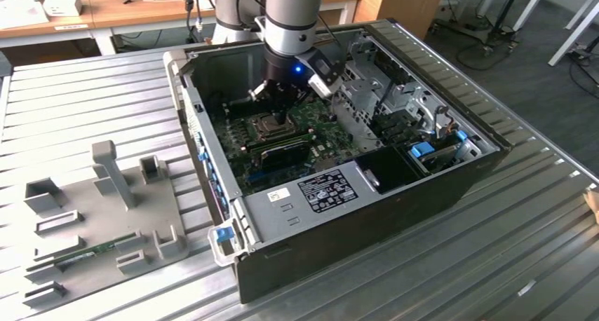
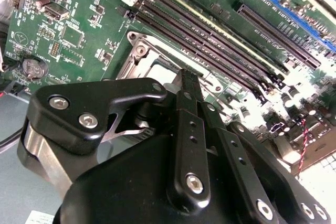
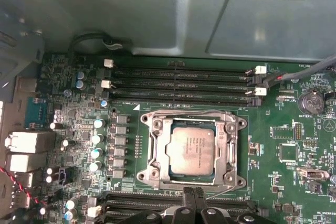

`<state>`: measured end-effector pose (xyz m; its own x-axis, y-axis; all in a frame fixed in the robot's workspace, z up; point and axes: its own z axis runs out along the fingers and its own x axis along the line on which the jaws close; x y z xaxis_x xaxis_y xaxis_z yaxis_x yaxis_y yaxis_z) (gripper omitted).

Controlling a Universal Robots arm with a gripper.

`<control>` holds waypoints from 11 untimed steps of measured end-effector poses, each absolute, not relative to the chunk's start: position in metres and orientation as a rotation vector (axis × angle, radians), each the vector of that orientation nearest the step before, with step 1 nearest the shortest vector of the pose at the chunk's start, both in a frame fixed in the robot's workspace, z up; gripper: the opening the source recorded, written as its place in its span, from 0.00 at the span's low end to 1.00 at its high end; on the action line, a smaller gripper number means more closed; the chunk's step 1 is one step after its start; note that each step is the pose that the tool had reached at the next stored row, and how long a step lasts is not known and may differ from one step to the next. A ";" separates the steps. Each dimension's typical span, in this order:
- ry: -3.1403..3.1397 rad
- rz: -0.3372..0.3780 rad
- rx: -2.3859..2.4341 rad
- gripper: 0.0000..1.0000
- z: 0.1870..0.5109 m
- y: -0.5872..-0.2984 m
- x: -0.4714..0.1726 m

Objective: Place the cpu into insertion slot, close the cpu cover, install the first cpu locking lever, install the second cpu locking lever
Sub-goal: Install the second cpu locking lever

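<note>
Directly beneath the gripper [image 1: 274, 105], inside an open computer case [image 1: 468, 170] lying on its side on a slatted metal table [image 1: 524, 251]: green circuit board [image 3: 294, 129], populated.

Item, the gripper: black, mounted on a grey arm [image 1: 288, 19] with a small blue light lit at the wrist. In both wrist views its fingers [image 3: 195, 199] lie pressed together with no gap between them and nothing held; the tips [image 2: 189, 80] sit at the edge of the socket, low over the board. Whether they touch the metal rim cannot be told.

Item, the cpu [image 3: 192, 150]: pale silver-beige square, lying flat and square in the insertion slot [image 3: 157, 153], just ahead of the fingertips, apart from them.

Item, the cpu cover [image 3: 231, 145]: silver frame, apparently down around the chip, its cut-out middle showing the chip's top; the angle is poor for judging if it is fully seated.

Item, long black memory slots [image 3: 178, 83]: one bank beyond the socket from the gripper, white latches at their ends; another bank [image 3: 136, 200] close on the gripper's side.

Item, round coin battery [image 3: 310, 102]: on the board, well off to one side of the fingers.

Item, grey fixture plate [image 1: 103, 223] with upright blocks: on the table, well apart from the gripper, outside the case.
</note>
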<state>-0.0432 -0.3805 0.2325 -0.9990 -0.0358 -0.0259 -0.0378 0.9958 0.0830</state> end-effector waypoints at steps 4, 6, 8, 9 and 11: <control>3.114 0.128 -0.057 0.10 0.232 -0.382 -0.043; 3.114 0.128 -0.058 0.10 0.233 -0.382 -0.043; 3.114 0.128 -0.058 0.10 0.232 -0.382 -0.044; 3.114 0.128 -0.058 0.10 0.232 -0.382 -0.044; 3.113 0.127 -0.058 0.10 0.232 -0.382 -0.046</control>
<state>-0.0461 -0.3817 0.2323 -0.9990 -0.0359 -0.0265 -0.0380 0.9960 0.0813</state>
